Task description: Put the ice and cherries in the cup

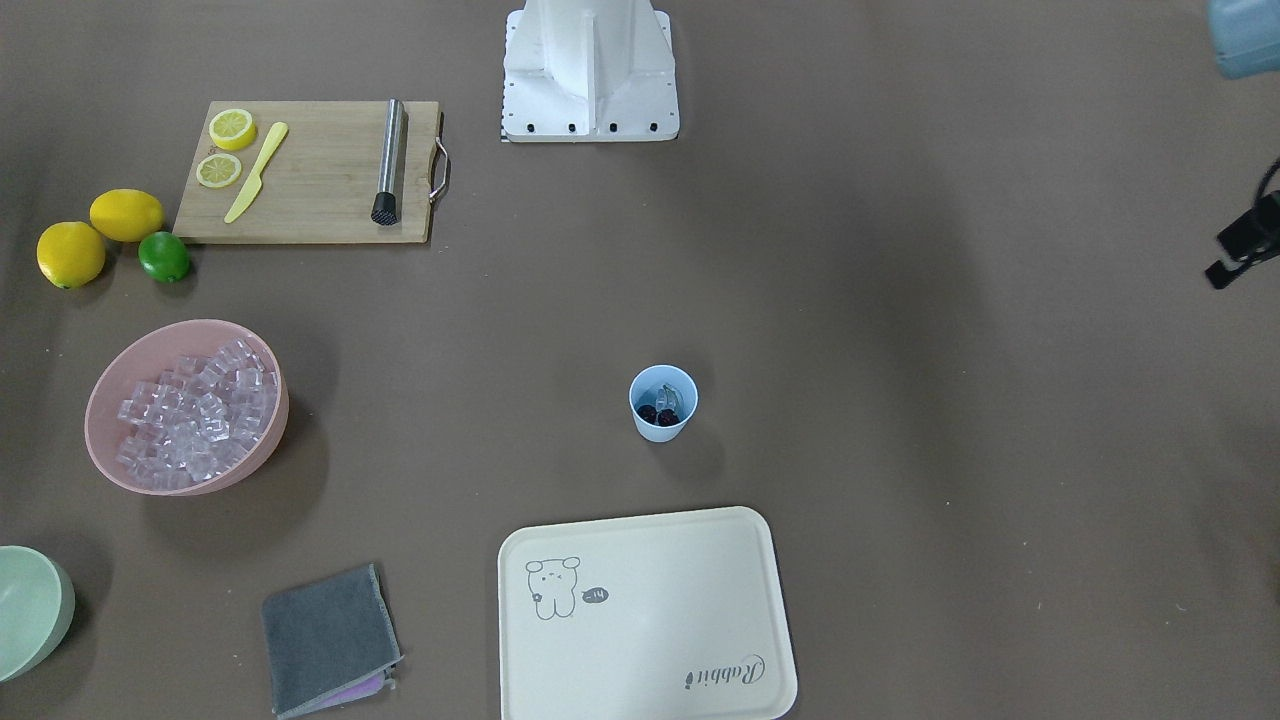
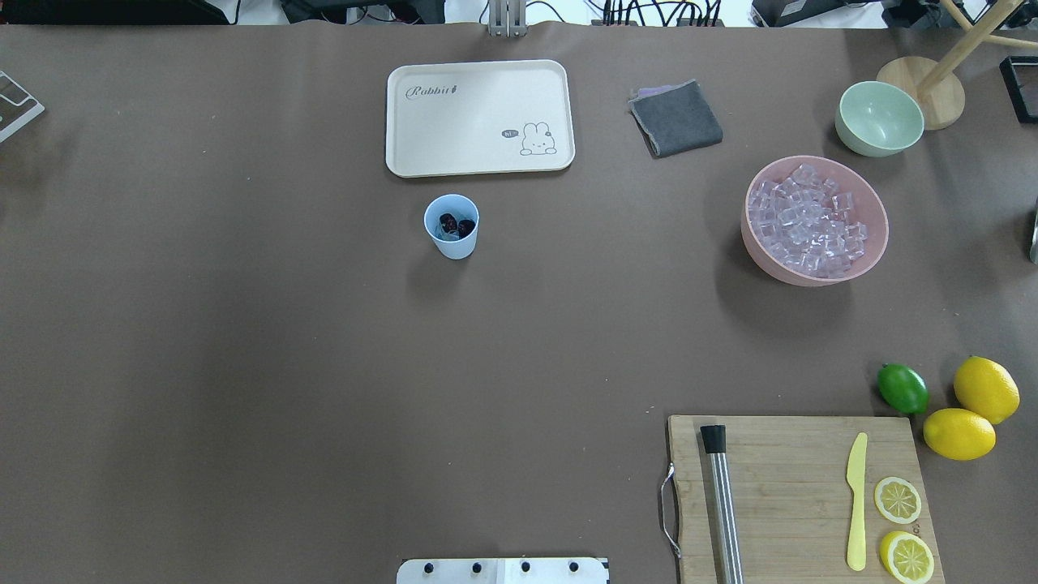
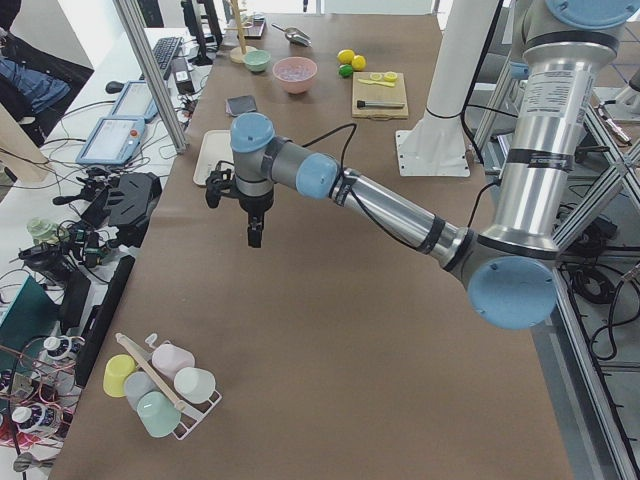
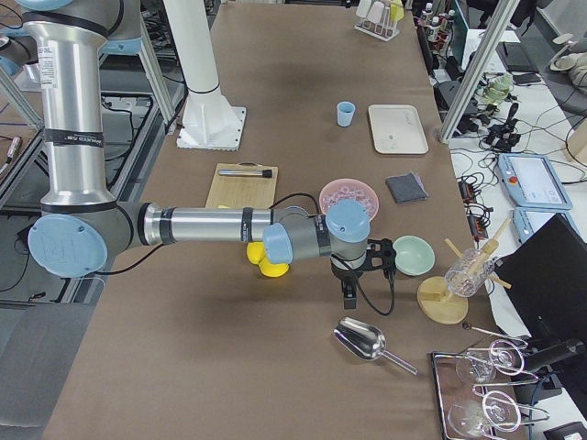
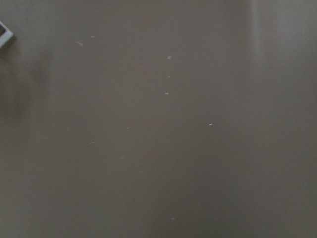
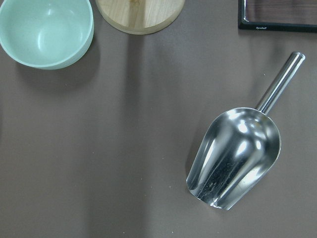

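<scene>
ice (image 2: 811, 223): likely slick, hard; lift your scoop (image 6: 237, 156) by its handle (cup (image 2: 454, 246) looks tippy) | left gripper (image 3: 254, 238), right gripper (image 4: 349, 297): cannot tell if clenched

The scoop (image 6: 235, 156) is polished metal, smooth and mirror-bright, while the table cover (image 2: 243, 365) is matt brown (paper-like, faintly speckled up close). The cutting board (image 2: 795, 487) is pale grained wood. The ice (image 2: 807, 223) looks clear and glassy, the pink bowl (image 2: 869, 195) matt plastic, and the grey cloth (image 2: 675, 118) soft-woven.
</scene>
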You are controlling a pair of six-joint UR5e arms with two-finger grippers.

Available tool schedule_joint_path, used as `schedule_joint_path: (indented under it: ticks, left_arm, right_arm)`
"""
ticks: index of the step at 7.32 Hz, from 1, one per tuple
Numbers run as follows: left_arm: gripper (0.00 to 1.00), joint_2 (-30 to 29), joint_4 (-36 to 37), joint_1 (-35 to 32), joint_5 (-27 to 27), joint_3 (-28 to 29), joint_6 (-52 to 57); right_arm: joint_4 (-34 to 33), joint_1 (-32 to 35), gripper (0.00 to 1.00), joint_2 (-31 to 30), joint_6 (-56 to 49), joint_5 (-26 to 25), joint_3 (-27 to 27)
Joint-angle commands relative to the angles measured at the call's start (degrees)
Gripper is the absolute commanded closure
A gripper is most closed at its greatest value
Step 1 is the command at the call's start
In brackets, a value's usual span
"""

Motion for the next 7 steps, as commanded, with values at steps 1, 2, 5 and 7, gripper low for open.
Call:
schedule_joint_path:
  ticks: [1,2,5,7]
  left_arm:
    - [0.03,5.7,-0.2,-10.4,-1.8,7.0,21.9]
    - [0.03,7.2,-0.7,-11.7,-2.0,8.8,25.7]
    - [0.03,13.2,-17.3,-11.8,-1.6,16.4,26.5]
    - [0.03,11.7,-22.5,-11.9,-1.8,19.7,24.1]
  right_arm:
    - [-0.1,0.1,0.00,0.0,0.0,0.2,0.0]
    - [-0.1,0.2,0.00,-0.6,-0.1,1.5,0.5]
    - [-0.3,0.1,0.00,0.0,0.0,1.7,0.2]
    - [-0.3,0.1,0.00,-0.6,0.0,1.8,0.5]
